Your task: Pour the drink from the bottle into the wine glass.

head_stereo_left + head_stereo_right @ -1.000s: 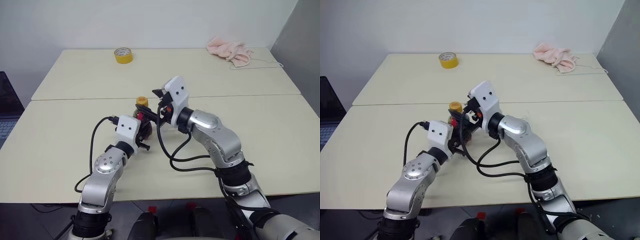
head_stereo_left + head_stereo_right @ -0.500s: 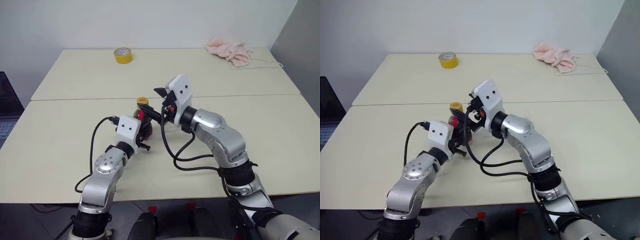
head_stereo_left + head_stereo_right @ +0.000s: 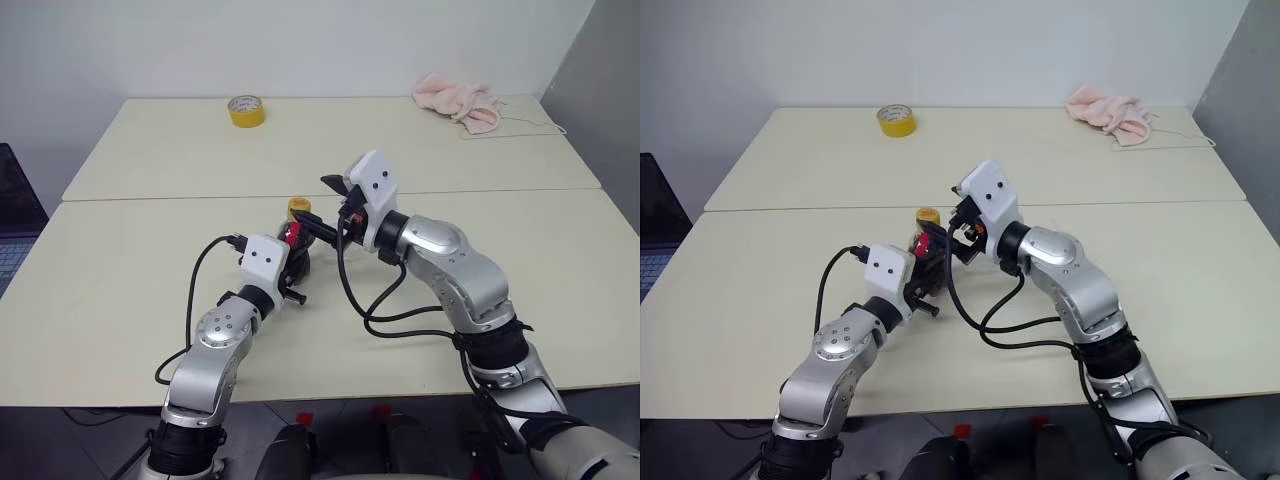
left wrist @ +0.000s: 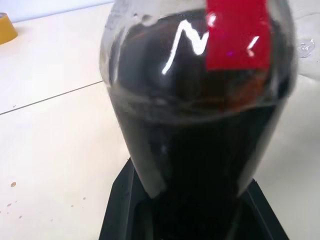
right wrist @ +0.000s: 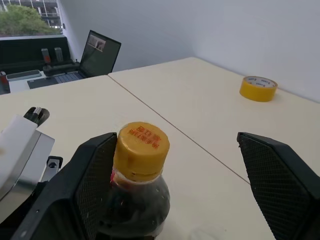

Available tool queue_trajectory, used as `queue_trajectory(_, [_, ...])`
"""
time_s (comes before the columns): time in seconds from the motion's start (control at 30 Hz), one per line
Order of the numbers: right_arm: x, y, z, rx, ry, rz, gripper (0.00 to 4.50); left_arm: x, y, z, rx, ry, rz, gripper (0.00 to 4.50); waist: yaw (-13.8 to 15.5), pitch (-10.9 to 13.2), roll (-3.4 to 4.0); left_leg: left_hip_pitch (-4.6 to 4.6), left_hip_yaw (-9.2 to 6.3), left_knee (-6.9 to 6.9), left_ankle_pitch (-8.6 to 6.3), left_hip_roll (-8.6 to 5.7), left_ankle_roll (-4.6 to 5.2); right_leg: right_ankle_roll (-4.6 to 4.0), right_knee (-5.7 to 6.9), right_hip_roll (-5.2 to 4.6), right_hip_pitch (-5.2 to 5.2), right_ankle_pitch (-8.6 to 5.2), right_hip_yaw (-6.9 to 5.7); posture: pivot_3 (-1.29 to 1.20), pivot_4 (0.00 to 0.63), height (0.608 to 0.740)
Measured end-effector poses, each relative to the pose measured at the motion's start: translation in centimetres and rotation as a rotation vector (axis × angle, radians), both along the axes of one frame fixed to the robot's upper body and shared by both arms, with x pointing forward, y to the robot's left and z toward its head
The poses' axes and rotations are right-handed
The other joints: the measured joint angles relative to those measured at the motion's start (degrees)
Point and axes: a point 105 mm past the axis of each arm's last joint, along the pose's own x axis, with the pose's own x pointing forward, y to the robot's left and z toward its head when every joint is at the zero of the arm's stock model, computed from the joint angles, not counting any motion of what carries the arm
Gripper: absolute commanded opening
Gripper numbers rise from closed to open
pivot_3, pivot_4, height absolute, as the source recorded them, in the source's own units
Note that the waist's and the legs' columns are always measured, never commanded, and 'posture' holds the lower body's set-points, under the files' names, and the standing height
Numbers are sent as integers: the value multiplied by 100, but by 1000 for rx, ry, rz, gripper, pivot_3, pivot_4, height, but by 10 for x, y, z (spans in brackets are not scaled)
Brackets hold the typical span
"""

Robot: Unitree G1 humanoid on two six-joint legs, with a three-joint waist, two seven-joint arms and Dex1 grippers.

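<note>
The right claw (image 5: 165,190) has drawn slightly to the right since a second ago, and the bottle (image 3: 295,240) in the left grip now sits a little further right too. One bottle stands near the middle of the worktop (image 3: 120,290), its body nearly full of dark drink (image 4: 200,165), its yellow cap (image 5: 141,150) still on. The left claw (image 3: 290,262) is clamped on the bottle's body. The right claw's fingers (image 5: 280,175) stand wide apart, either side of the cap, one just beside it. One yellow tape roll (image 3: 246,110) and one pink cloth (image 3: 460,102) lie well apart along the far edge. Open room lies all around.
</note>
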Motion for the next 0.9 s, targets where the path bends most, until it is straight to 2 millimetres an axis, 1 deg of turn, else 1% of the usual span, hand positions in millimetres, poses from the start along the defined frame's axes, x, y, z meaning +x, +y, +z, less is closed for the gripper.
queue_trajectory(0.1, [13,-29,-5,-35,16,-99,4092,1,6,3,-3,-13,22,742,42,0,0,-1,2,3,0,-3,0,0,-5,-2,4,0,0,0,150,740])
queue_trajectory(0.13, [15,-35,-7,-43,26,-114,4092,2,8,4,-4,-16,29,742,42,0,0,-1,4,3,0,-3,0,0,-7,-2,4,0,1,0,150,740])
queue_trajectory(0.2, [15,-37,-10,-52,38,-117,4092,2,10,5,-5,-22,35,742,27,0,0,0,5,-2,0,2,0,0,-6,1,2,0,2,0,150,740])
queue_trajectory(0.37, [12,-34,-9,-46,47,-94,4092,2,7,5,-6,-22,26,742,9,0,0,0,5,-4,0,3,0,0,-6,2,2,0,2,0,150,740])
queue_trajectory(0.43, [4,-27,-5,-26,61,-38,4092,2,7,5,-6,-22,26,742,11,0,0,-1,4,-4,0,3,0,0,-7,2,2,0,1,0,150,740])
queue_trajectory(0.5, [-7,-16,0,-1,73,33,4092,2,7,5,-6,-22,26,742,8,0,0,0,4,-4,0,4,0,0,-6,2,2,0,1,0,150,740])
queue_trajectory(0.63, [-18,6,12,40,69,105,4092,2,7,5,-6,-22,25,742,8,0,0,0,2,-2,0,3,0,0,-5,2,2,0,1,0,150,740])
queue_trajectory(0.73, [-15,23,20,59,65,108,4092,2,7,5,-6,-22,24,742,3,0,0,2,2,-3,0,3,0,0,-3,2,1,0,1,0,150,740])
queue_trajectory(0.9, [-6,33,8,41,101,80,4092,1,7,5,-6,-22,23,742,22,0,0,0,2,2,0,-2,0,0,-5,-2,1,0,1,0,150,740])
